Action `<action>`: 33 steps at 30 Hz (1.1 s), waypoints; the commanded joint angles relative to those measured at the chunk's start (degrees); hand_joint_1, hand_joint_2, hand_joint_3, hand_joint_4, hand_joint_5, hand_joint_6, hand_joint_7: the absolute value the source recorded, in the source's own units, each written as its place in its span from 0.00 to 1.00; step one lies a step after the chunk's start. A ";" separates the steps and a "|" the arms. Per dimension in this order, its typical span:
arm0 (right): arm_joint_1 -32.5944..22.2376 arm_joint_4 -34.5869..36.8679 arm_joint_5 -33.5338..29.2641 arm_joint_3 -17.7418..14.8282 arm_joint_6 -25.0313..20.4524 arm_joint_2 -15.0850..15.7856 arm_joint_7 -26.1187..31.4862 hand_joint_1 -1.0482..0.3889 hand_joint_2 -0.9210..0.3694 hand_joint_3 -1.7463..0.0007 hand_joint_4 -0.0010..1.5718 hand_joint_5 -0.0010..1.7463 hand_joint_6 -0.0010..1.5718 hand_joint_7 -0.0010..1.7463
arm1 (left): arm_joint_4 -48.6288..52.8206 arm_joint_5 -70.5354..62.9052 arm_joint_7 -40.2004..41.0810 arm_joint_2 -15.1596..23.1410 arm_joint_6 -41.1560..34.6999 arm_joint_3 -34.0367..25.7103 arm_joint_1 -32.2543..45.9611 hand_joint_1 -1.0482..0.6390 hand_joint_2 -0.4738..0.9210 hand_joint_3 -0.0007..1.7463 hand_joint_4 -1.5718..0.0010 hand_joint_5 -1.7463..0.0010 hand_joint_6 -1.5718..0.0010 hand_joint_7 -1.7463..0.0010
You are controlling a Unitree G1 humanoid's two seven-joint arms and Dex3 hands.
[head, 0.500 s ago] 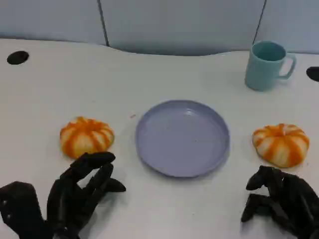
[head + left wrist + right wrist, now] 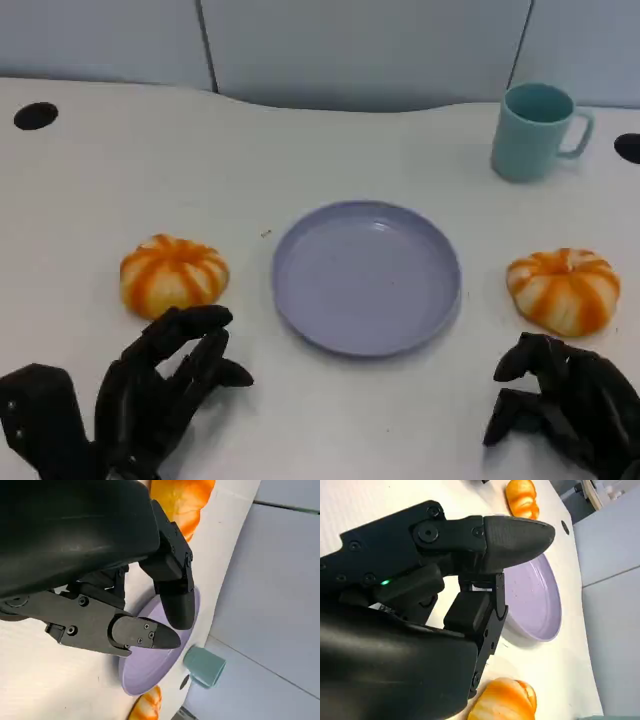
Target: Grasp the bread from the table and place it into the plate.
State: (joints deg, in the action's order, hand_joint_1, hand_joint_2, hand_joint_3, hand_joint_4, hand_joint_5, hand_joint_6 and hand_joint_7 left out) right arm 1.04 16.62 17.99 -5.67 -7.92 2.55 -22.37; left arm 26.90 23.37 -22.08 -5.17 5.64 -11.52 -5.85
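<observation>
Black left hand (image 2: 150, 385), black right hand (image 2: 560, 405), visible screws, green light

1. Bare table (image 2: 330, 420) is seen between each bread and the plate.
2. The plate (image 2: 366, 277) is flanked by open gaps.
3. The far right corner is occupied by a mug (image 2: 535, 131).

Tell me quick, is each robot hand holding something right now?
Left robot hand: mostly closed, holding nothing, just short of the left bread.
Right robot hand: mostly closed, holding nothing, just short of the right bread.
</observation>
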 commanded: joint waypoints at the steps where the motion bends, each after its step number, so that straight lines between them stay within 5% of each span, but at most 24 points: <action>1: -0.57 -0.31 -0.36 -0.15 -1.22 0.32 0.99 0.44 0.00 0.74 0.78 0.66 0.70 0.64 | -0.18 -0.17 -0.37 0.98 0.14 -0.29 -0.22 0.39 1.00 0.09 0.58 0.13 0.58 0.43; 24: -0.90 -0.17 -0.15 -0.09 -0.39 0.08 0.14 0.44 0.00 0.75 0.76 0.66 0.69 0.63 | -0.58 1.55 -2.34 0.53 1.62 -1.21 -0.13 0.38 1.00 0.06 0.59 0.15 0.58 0.43; 30: -0.79 1.21 -0.63 0.15 1.87 -0.03 -0.67 0.44 0.00 0.73 0.77 0.66 0.70 0.63 | -0.17 0.53 -5.96 0.47 9.51 -1.19 -0.37 0.38 1.00 0.05 0.61 0.30 0.59 0.54; 33: -0.98 1.24 -0.83 0.36 2.39 -0.16 -0.69 0.44 0.00 0.73 0.76 0.66 0.69 0.62 | 1.78 -1.84 -7.68 1.42 15.90 -0.54 -1.06 0.39 1.00 0.07 0.59 0.46 0.56 0.76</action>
State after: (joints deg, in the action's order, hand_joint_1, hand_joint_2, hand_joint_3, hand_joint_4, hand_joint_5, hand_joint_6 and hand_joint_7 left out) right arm 0.86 17.23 17.46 -5.37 -6.05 2.32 -22.87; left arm 27.31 22.99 -28.11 -5.16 16.94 -12.27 -6.16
